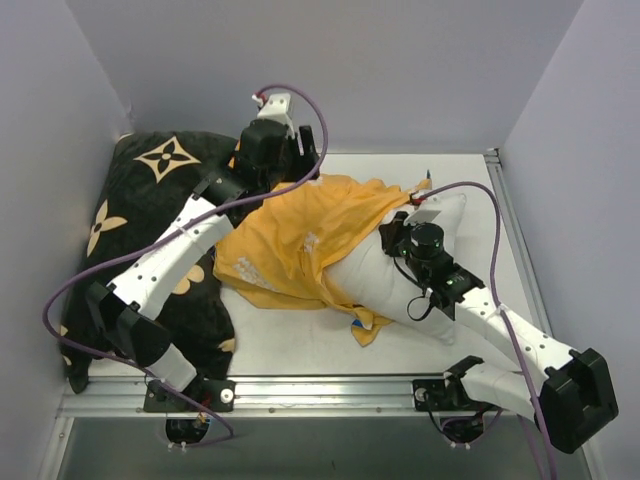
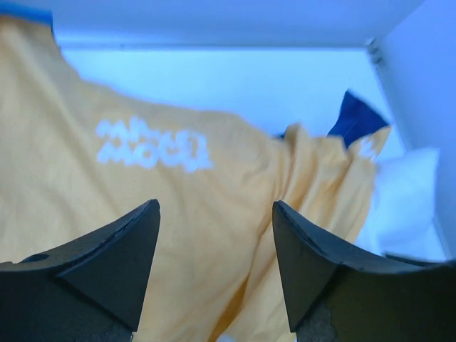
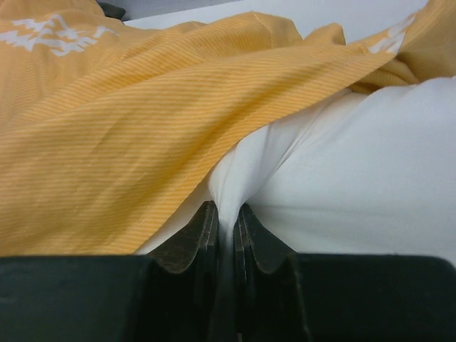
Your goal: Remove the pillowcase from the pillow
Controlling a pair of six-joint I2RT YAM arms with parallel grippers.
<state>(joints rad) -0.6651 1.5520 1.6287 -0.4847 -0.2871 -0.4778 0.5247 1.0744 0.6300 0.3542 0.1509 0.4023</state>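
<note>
**Right claw pins the pillow, left claw hangs open over the cover**

My right claw (image 3: 226, 222) is pressed together on a pinched fold of the plain white stuffed pillow (image 3: 370, 171), low in the middle of its wrist view. The fold rises straight out from between the jaws.

My left claw (image 2: 214, 263) is spread wide with nothing between its fingers. The thin orange-yellow pillowcase with white lettering (image 2: 178, 192) fills the view beyond it.

From above, the pillow runs diagonally from the upper right of the frame down toward the centre, on the white bench (image 1: 300, 350). The pillowcase is rumpled over its upper-left part and spills toward the middle left of the frame. From my right claw, the cover lies to the left and up. My left arm is the nearer one to it, reaching in from the lower left across the large black cushion with beige flower motifs (image 1: 150, 200).

My read is that the cover has to slide off toward the upper left, along that diagonal, while my right claw anchors the pillow.

I can't tell how much pillow is inside the orange folds. From above, my left claw's fingers show just right of its wrist. Only scraps of the cover's blue face show.
</note>
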